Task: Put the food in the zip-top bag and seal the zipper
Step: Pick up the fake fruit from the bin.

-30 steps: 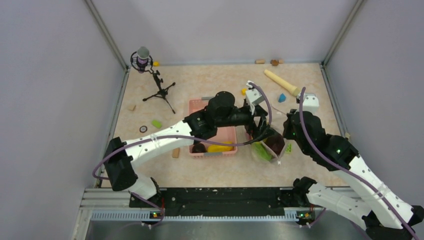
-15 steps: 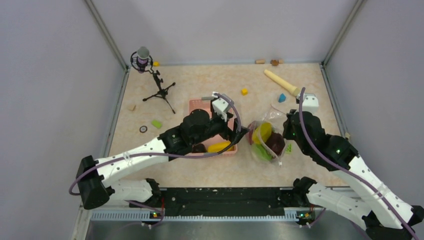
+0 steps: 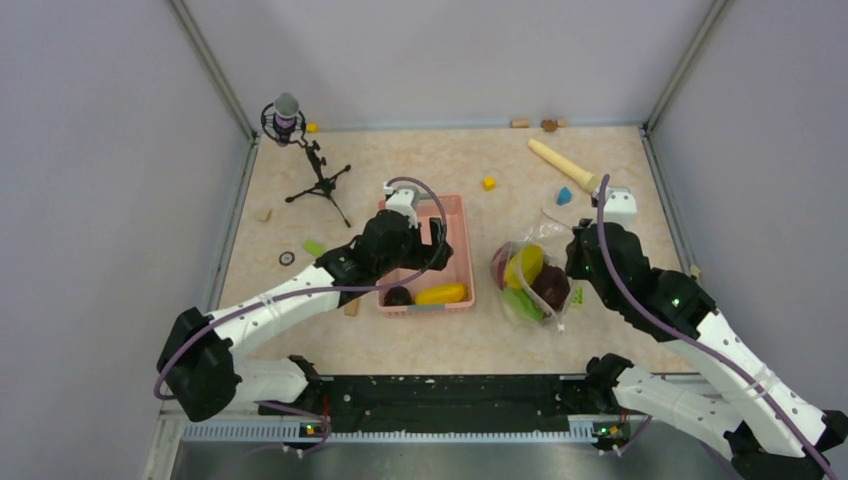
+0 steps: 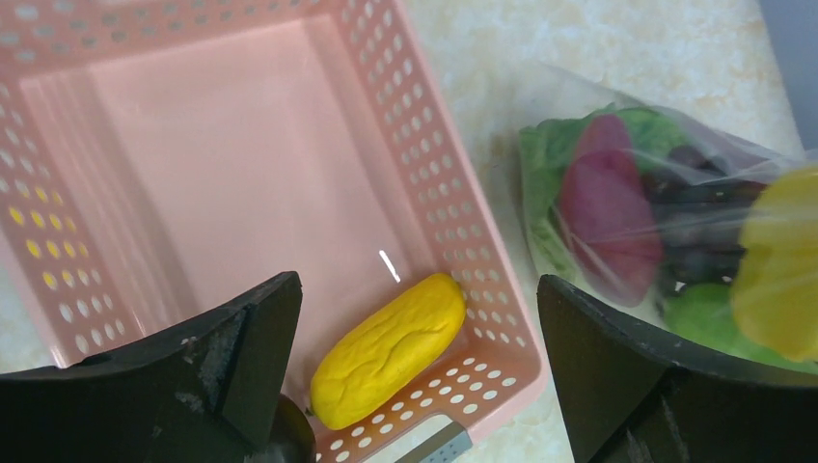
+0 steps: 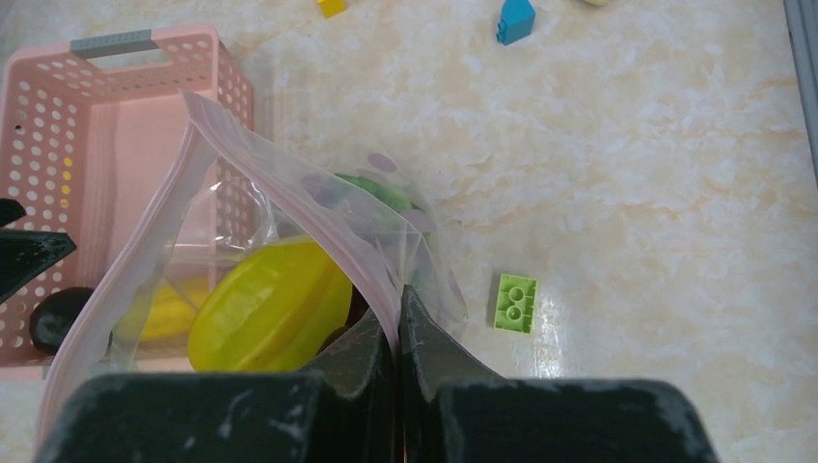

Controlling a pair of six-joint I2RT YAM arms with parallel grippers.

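Observation:
The clear zip-top bag (image 3: 530, 280) lies right of the pink basket and holds a yellow fruit (image 3: 524, 264), a magenta sweet potato (image 4: 608, 207), green lettuce (image 4: 545, 174) and dark pieces. My right gripper (image 5: 397, 301) is shut on the bag's pinkish zipper edge (image 5: 289, 198) and holds the mouth up. My left gripper (image 4: 415, 338) is open and empty above the basket (image 3: 455, 215). A yellow fruit (image 4: 386, 349) and a dark piece (image 3: 399, 296) lie in the basket's near end.
A microphone on a tripod (image 3: 300, 150) stands at the back left. A beige rolling pin (image 3: 562, 164) lies at the back right. Small coloured blocks (image 3: 489, 183) are scattered about; a green block (image 5: 515, 303) lies just right of the bag.
My left gripper has drawn back leftwards from the bag's mouth to above the basket, leaving the yellow fruit inside the bag. The right gripper has kept its hold on the bag edge.

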